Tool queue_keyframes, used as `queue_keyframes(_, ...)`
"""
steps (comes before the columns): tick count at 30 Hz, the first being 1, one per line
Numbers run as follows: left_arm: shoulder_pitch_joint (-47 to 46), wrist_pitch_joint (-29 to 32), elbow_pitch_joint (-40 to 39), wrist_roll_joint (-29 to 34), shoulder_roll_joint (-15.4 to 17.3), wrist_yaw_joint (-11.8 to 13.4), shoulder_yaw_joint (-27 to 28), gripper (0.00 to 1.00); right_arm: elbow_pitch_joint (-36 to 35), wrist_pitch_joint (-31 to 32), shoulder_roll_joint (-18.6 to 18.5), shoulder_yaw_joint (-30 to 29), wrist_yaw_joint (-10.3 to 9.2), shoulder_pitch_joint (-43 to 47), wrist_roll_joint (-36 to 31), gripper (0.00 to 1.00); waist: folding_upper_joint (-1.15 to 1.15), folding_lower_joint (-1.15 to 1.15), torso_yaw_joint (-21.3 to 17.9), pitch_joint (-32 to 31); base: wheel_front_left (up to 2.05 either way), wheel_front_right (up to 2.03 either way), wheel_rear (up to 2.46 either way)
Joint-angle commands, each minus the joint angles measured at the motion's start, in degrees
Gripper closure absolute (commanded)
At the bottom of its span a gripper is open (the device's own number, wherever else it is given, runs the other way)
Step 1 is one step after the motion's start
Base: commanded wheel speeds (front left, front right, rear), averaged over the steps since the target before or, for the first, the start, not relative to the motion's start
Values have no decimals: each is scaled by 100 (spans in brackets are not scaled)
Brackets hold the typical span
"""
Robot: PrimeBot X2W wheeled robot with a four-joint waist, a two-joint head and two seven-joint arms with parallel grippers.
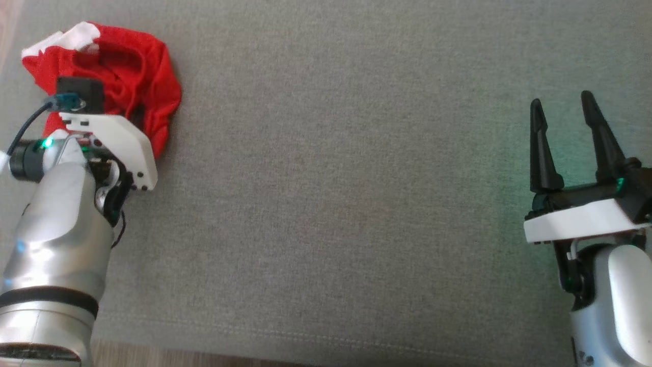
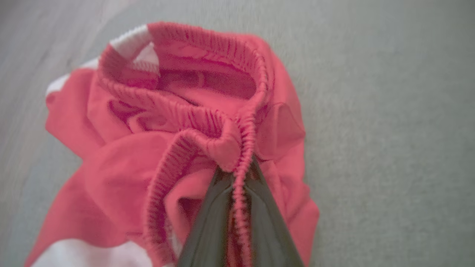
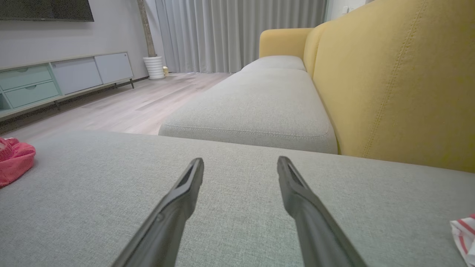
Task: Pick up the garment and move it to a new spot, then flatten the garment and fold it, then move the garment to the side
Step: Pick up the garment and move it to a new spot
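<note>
The garment (image 1: 137, 76) is a crumpled red piece with white trim, lying at the far left of the grey cushion (image 1: 356, 204). My left wrist (image 1: 114, 140) hangs over its near edge and hides the fingers there. In the left wrist view my left gripper (image 2: 237, 171) is shut on the garment (image 2: 141, 163), with the ribbed elastic waistband pinched between the two dark fingers. My right gripper (image 1: 560, 109) stands open at the far right, well away from the garment, with nothing between its fingers. The right wrist view shows the right gripper (image 3: 240, 163) above bare cushion and the garment (image 3: 15, 161) at the left edge.
A yellow sofa back (image 3: 393, 81) rises on one side, and a second grey seat cushion (image 3: 256, 107) lies beyond. A white cloth with red stripes (image 3: 464, 233) lies near the right gripper. Wooden floor (image 3: 141, 100) and a low cabinet (image 3: 55, 81) are past the cushion's edge.
</note>
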Motion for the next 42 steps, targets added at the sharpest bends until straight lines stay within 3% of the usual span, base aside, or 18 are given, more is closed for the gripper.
queue_keyframes(1,-208,-127,-223,-49,273,-10,166,100,-155,-69,50,127,20,-118,43,0,0,0,-31,-91,0,0,0)
queue_keyframes(8,-82,-491,-980,-662,-70,-38,-31,100,235,-309,182,107,20,-79,146,0,0,0,-221,-677,0,0,0)
queue_keyframes(14,286,18,-2347,-2019,-471,-40,-351,100,569,-529,262,26,20,-51,260,0,0,0,-548,-1155,0,0,0)
queue_keyframes(18,522,386,-3144,-2577,-717,-37,-413,100,709,-629,281,-62,20,-95,314,0,0,0,-834,-1305,0,0,0)
queue_keyframes(24,765,598,-3963,-3347,-1096,358,-736,100,858,-729,289,-155,20,-329,496,0,0,0,-1364,-1314,0,0,0)
queue_keyframes(28,727,201,-4341,-3945,-1115,781,-1503,100,915,-775,290,-33,20,-486,604,0,0,0,-1631,-1202,0,0,0)
queue_keyframes(31,607,-106,-4251,-4091,-1117,1088,-2080,100,957,-806,291,38,20,-544,615,0,0,0,-1753,-1113,0,0,0)
queue_keyframes(35,401,-511,-3432,-3479,-1059,1396,-2420,100,984,-843,291,76,20,-585,646,0,0,0,-1866,-978,0,0,0)
queue_keyframes(42,236,-837,-2157,-3068,-763,1449,-2502,100,1032,-885,291,75,20,-521,610,0,0,0,-1862,-773,0,0,0)
